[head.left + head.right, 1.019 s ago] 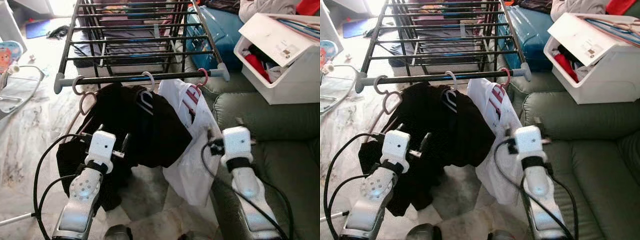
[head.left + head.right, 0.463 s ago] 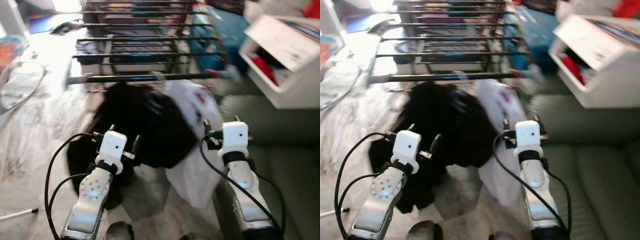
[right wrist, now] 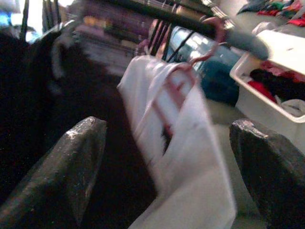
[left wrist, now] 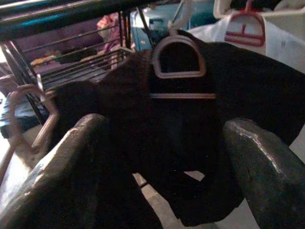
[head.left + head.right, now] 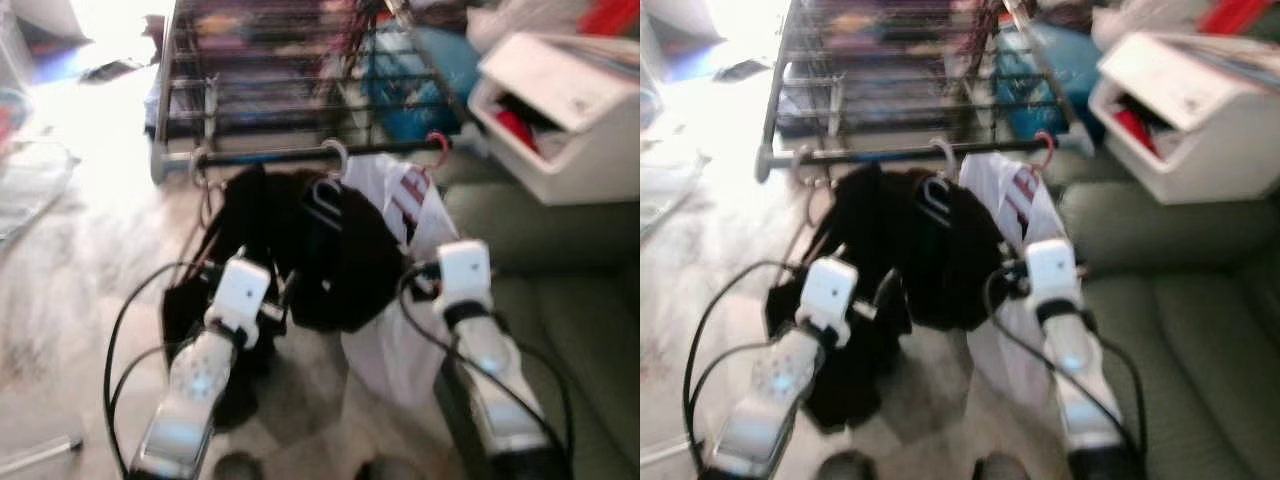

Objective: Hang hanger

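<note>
A black drying rack (image 5: 300,90) stands ahead, its front bar (image 5: 300,155) carrying three hangers. A pale hanger (image 5: 335,157) holds a black garment (image 5: 330,250); its looped neck (image 4: 178,57) lies ahead of my left gripper (image 4: 162,143), which is open and short of the cloth. A red hanger (image 5: 436,146) carries a white garment (image 5: 400,300). My right gripper (image 3: 167,143) is open, facing that white garment (image 3: 181,157) without touching it. A pinkish hanger (image 5: 200,170) with dark cloth hangs at the bar's left end.
A green sofa (image 5: 570,270) lies on the right, with a white bin of clothes (image 5: 570,110) beside its arm. A blue bag (image 5: 410,70) sits behind the rack. Marble floor (image 5: 80,250) stretches to the left; a thin white rod (image 5: 40,455) lies near my feet.
The whole picture has shifted and blurred, so the camera moved; the rack now sits further right. Both arms stay raised before the garments, and both grippers hold nothing.
</note>
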Controlling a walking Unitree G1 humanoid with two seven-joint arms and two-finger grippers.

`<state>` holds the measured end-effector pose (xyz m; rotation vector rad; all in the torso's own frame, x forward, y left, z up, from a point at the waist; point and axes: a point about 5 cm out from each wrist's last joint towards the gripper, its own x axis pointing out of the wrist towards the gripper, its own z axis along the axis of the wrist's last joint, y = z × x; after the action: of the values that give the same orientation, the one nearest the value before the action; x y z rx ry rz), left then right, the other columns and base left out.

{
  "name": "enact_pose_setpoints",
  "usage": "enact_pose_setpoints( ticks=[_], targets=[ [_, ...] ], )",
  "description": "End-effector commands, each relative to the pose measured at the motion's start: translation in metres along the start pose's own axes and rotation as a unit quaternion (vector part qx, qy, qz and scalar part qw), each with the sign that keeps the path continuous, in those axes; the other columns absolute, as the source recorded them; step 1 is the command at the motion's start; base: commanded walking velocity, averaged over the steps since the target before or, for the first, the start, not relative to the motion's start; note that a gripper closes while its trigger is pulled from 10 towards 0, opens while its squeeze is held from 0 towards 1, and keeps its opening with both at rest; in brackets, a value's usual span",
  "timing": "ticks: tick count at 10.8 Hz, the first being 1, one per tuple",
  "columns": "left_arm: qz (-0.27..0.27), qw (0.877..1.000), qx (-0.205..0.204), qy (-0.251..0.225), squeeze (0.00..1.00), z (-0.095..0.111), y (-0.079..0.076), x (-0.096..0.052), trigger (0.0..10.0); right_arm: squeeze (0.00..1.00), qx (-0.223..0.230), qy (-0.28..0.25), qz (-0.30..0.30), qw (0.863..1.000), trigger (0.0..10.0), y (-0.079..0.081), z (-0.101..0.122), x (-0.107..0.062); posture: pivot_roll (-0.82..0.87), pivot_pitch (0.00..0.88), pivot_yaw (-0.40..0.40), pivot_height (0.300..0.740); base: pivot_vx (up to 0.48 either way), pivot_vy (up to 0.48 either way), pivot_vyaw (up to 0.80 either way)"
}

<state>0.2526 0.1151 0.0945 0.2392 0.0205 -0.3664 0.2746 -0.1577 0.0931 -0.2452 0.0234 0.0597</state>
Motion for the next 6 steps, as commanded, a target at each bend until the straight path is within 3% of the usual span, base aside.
enact_pose_setpoints(
  ticks=[1, 3, 6],
  targets=[
    [-0.001, 1.0, 0.006, -0.002, 0.0, 0.0024, 0.0017, -0.0006, 10.0, 0.0, -0.024, -0.011, -0.009, 1.0, 10.0, 0.004, 0.0072, 0.0061, -0.03, 0.055, -0.049, 0.74, 0.0, 0.48, 0.0],
    [-0.003, 1.0, 0.006, -0.006, 0.0, 0.0043, 0.0006, 0.0011, 10.0, 0.0, -0.003, -0.001, -0.042, 0.999, 10.0, 0.0022, 0.0028, 0.0085, -0.03, 0.047, -0.054, 0.74, 0.0, 0.48, 0.0],
    [0.001, 1.0, 0.019, -0.006, 0.0, 0.0029, 0.0053, 0.0033, 10.0, 0.0, -0.003, -0.008, -0.01, 1.0, 10.0, 0.0072, 0.0038, 0.0106, -0.03, 0.04, -0.049, 0.74, 0.0, 0.48, 0.0]
  ],
)
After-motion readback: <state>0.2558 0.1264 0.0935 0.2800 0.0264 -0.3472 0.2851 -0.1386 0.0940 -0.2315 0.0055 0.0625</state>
